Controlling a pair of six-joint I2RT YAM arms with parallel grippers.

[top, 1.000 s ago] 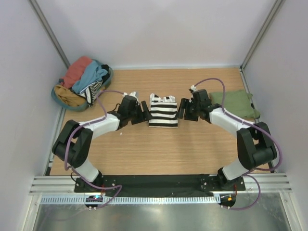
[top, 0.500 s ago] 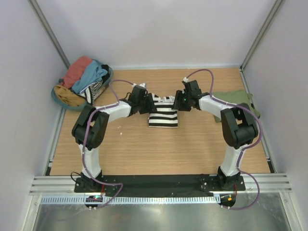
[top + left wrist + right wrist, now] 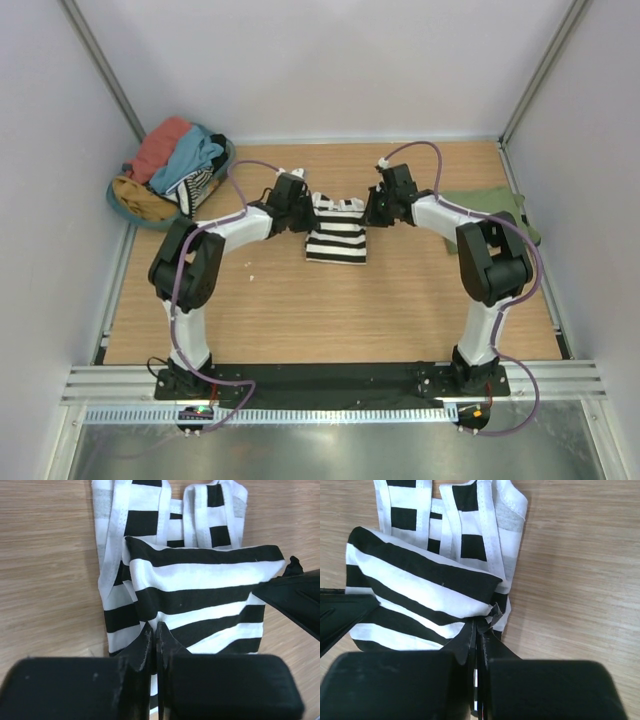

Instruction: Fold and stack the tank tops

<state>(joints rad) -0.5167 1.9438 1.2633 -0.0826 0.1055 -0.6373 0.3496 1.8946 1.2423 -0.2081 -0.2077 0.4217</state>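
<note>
Now the left gripper (image 3: 154, 630) is clamped tight on the left edge of the folded black-and-white striped cloth tank top (image 3: 337, 234), mid-table, and the right gripper (image 3: 479, 625) pinches its right edge. The plain olive green cloth tank top (image 3: 497, 212) lies flat at the right side of the wooden table (image 3: 300, 310).

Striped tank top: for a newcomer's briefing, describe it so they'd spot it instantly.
On the wooden table, look at the middle of the far half. The striped tank top lies there, pinched by the left pincer and right pincer. Its black-and-white bands set it apart from the plain olive top to its right.
</note>
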